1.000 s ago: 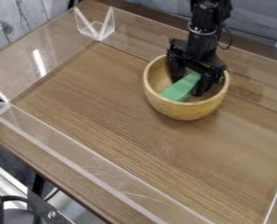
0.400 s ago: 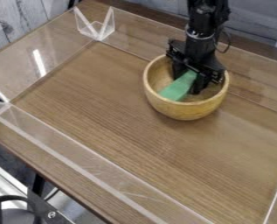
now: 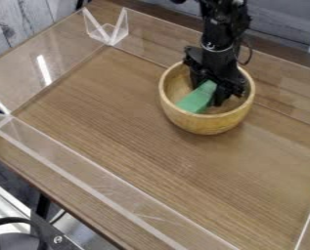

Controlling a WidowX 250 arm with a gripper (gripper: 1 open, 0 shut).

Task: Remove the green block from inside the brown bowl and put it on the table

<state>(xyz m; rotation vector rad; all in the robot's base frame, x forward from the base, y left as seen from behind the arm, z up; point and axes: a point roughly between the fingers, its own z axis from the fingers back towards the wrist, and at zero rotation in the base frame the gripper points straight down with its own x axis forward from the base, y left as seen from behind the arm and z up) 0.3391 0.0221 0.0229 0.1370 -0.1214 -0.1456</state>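
I had my fingers (image 3: 212, 86) closed on the green block (image 3: 198, 99), one to each side. It lay inside the brown bowl (image 3: 207, 122), slanting from seven toward one o'clock, above the worktop (image 3: 105, 107).

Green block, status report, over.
Gripper down in the bowl, apparently closed on the green block. Block inside the bowl, not on the table. Bowl rim surrounds it.
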